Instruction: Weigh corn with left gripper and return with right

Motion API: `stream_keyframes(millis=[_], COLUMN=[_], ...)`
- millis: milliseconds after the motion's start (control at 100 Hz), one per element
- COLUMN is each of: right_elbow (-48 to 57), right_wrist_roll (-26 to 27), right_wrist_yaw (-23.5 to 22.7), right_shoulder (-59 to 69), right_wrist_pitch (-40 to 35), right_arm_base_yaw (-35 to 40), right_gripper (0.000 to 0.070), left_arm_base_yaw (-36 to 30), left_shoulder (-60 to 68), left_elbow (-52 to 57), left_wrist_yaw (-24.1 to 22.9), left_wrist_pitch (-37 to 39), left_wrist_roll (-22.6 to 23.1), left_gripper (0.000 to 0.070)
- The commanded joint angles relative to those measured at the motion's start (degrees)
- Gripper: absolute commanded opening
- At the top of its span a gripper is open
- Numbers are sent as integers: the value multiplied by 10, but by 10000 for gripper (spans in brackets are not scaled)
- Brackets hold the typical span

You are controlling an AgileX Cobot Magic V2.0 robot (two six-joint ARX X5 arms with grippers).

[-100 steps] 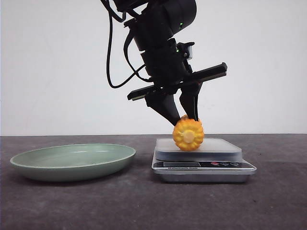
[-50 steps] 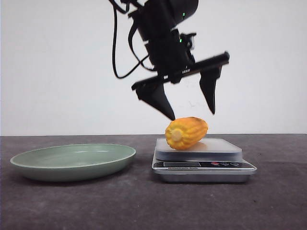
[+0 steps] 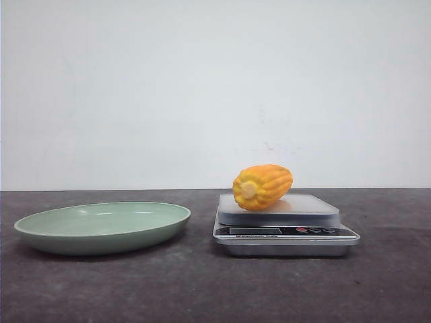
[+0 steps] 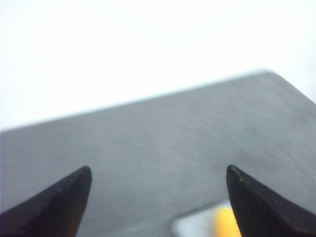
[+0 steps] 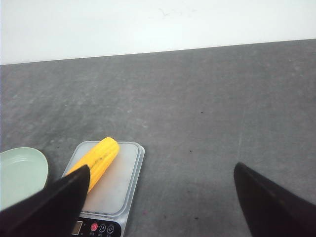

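The corn, a stubby orange-yellow cob with a pale cut end facing left, lies free on the platform of a silver kitchen scale. It also shows in the right wrist view and as a yellow blur in the left wrist view. Neither arm shows in the front view. My left gripper is open and empty, its fingers wide apart over the dark table. My right gripper is open and empty, high above the table to the right of the scale.
A pale green plate sits on the dark grey table left of the scale; its edge shows in the right wrist view. The scale has a display and red and black buttons on its front. A white wall stands behind.
My left gripper let go of the corn on the scale, opened, and rose out of the front view. The corn turned, with the cut end now facing left.
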Motion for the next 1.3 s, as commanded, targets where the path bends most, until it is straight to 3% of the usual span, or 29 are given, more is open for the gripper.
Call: stream_keyframes(millis=[0, 90, 250, 420, 660, 920, 1120, 1290], right_elbow=[8, 8, 8, 8, 8, 8, 8, 8], right_wrist_roll=[-6, -6, -7, -7, -7, -4, 16, 42], right_wrist_yaw=[0, 0, 0, -1, -1, -1, 2, 32], right_shoulder=[2, 2, 7, 18, 43, 91, 153, 225], right_wrist_pitch=[5, 5, 6, 6, 7, 34, 80, 130], right_arm_base_yaw=[6, 14, 33, 56, 86, 129, 177, 232], right_gripper=[593, 593, 593, 593, 593, 593, 593, 594], left_arm_base_yaw=[16, 53, 91, 95, 96, 137, 171, 197], left_shoulder=[-35, -102, -212, -320, -458, -604, -655, -657], left_elbow=[11, 11, 11, 10, -3, -97, -202, -305], left_wrist_yaw=[-4, -20, -105, -170, -183, -156, -50, 27], left_wrist_pitch=[-31, -87, -188, -286, -406, -406, -406, -394], left_wrist_roll=[12, 12, 9, -34, -104, -108, -114, -112], left_gripper=[515, 515, 515, 515, 514, 509, 509, 509])
